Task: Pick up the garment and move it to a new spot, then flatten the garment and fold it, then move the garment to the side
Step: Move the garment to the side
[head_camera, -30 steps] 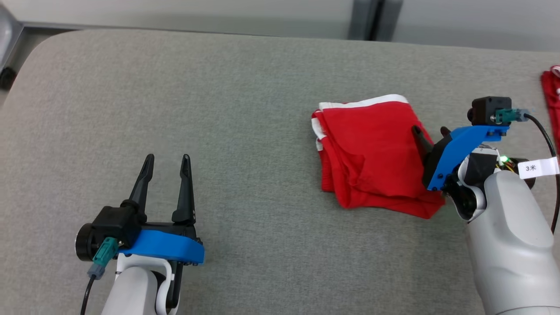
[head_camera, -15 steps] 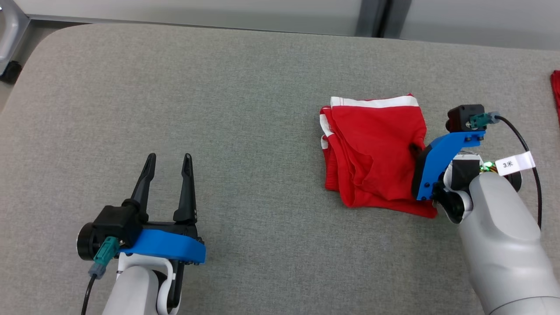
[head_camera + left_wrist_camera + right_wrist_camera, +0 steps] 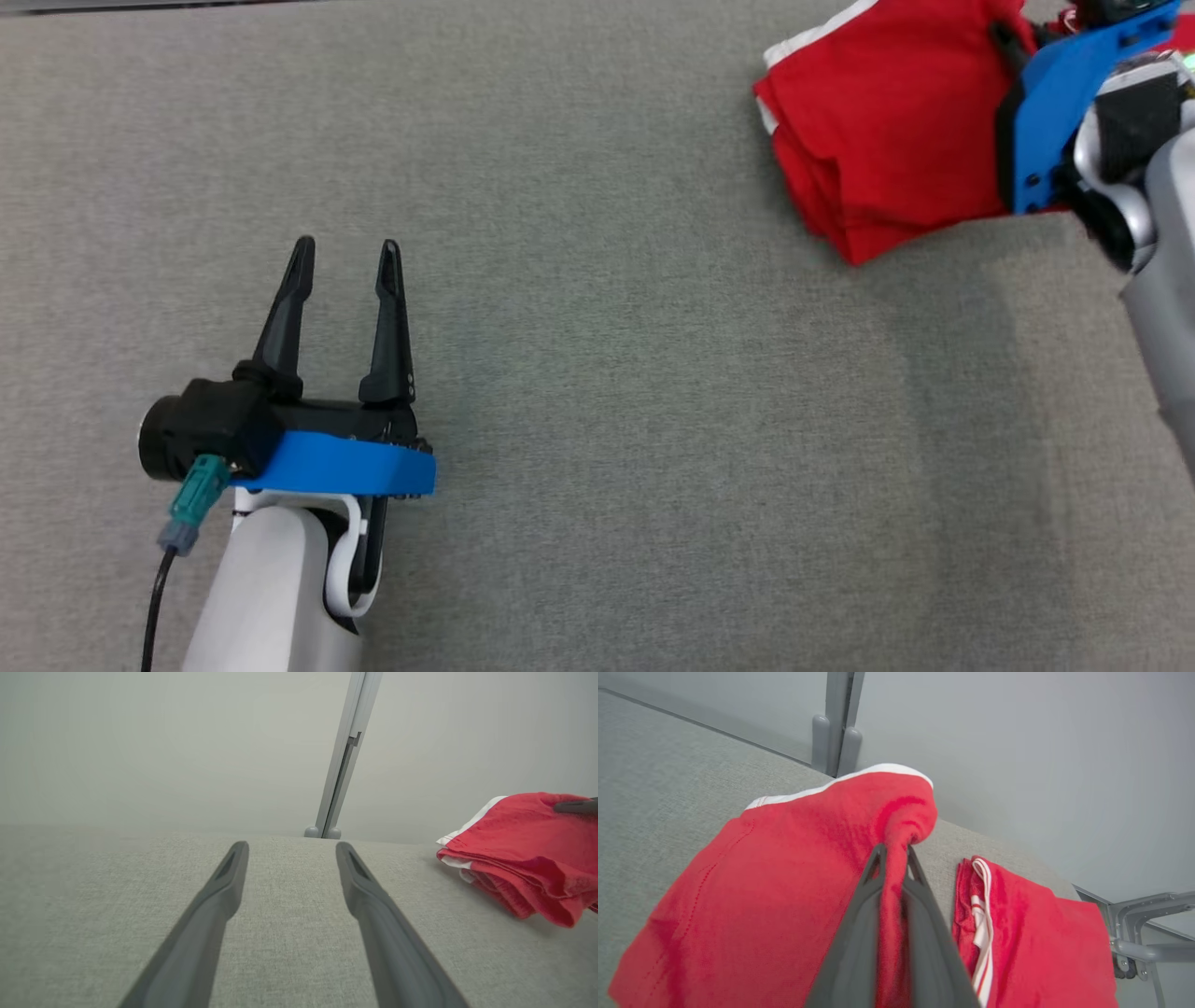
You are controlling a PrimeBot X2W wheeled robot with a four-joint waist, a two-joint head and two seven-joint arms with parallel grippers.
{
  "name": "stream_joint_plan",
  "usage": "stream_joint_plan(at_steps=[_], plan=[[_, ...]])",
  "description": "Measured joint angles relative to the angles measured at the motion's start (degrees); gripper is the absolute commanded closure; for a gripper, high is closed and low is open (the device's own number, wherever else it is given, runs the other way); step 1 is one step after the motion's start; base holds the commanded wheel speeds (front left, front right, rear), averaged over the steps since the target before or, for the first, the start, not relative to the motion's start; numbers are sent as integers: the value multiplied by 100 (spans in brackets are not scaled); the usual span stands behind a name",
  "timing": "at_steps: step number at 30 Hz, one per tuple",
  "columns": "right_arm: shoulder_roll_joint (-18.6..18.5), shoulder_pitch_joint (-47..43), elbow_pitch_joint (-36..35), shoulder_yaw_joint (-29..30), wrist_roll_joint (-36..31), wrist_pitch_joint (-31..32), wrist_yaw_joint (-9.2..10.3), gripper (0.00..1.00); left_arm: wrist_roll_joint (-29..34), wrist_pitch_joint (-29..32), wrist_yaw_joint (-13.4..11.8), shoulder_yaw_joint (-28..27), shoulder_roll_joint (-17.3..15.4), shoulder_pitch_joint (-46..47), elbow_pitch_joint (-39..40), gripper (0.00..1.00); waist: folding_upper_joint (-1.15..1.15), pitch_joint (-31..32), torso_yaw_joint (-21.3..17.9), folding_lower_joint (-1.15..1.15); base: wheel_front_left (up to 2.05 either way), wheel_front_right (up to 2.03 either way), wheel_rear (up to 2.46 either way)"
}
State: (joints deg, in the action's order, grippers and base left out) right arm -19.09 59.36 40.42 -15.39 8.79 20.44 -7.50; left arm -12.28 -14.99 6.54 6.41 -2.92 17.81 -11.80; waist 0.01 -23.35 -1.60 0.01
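Observation:
The garment [image 3: 887, 121] is a folded red piece with white trim, at the top right of the head view. My right gripper [image 3: 1006, 39] is shut on its right edge. In the right wrist view the gripper [image 3: 894, 851] pinches a bunched fold of the garment [image 3: 784, 868] between its two dark fingers. The left wrist view shows the garment [image 3: 523, 858] at the right, its near corner hanging just above the cloth surface. My left gripper [image 3: 345, 247] rests open at the lower left, far from the garment, with nothing between its fingers [image 3: 224, 891].
Everything lies on a grey fabric-covered table [image 3: 597, 392]. A second red garment with white stripes [image 3: 1031, 933] lies just right of the held one. A grey post [image 3: 343, 760] stands behind the far edge, and a metal frame [image 3: 1148, 933] beyond the right end.
My right gripper has shut on the garment's right edge and bunched it up. The head camera has tilted, so the whole picture has shifted. The left arm has shifted and turned a little.

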Motion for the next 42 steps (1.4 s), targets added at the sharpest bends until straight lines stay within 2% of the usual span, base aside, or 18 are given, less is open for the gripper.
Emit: stream_joint_plan(at_steps=[7, 13, 19, 27, 28, 29, 36, 39, 42], plan=[[-843, 415, -288, -81, -105, -411, 0, 100, 135, -1, 15, 86, -152, 359, 182, 0, 0, -577, -479, 0, 0, 0, 0], [-1294, 478, -181, 522, -200, -882, 0, 100, 227, 10, 53, 281, -305, 698, 269, 0, 0, -1104, -721, 1, 0, 0, 0], [-1581, 425, -48, 1196, -593, -1379, 0, 100, 242, 66, 56, 461, -427, 1035, 480, 0, 0, -1487, -749, 0, 0, 0, 0], [-1571, 135, 157, 2176, -1247, -1733, 0, 100, 269, 170, 66, 591, -533, 1143, 779, 0, -1, -1755, -650, -1, 0, 0, 0], [-1559, 116, 171, 2285, -1367, -1795, 0, 27, 270, 179, 66, 602, -537, 1144, 801, 0, -1, -1767, -634, -1, 0, 0, 0], [-1533, 93, 181, 2391, -1471, -1859, 0, 0, 269, 180, 66, 616, -539, 1144, 808, 0, -1, -1766, -615, -1, 0, 0, 0], [-1170, 5, 44, 2652, -2082, -2462, 0, 0, 223, 177, 55, 676, -538, 1132, 604, 0, 0, -1524, -502, 1, 0, 0, 0], [-900, -8, 26, 2492, -2112, -2650, 0, 0, 152, 131, 54, 662, -528, 987, 394, 0, 1, -1254, -431, 1, 0, 0, 0], [-582, -137, -16, 2370, -1839, -2924, 0, 0, 57, 73, 49, 648, -475, 821, 176, 0, 0, -886, -345, 0, 0, 0, 0]])
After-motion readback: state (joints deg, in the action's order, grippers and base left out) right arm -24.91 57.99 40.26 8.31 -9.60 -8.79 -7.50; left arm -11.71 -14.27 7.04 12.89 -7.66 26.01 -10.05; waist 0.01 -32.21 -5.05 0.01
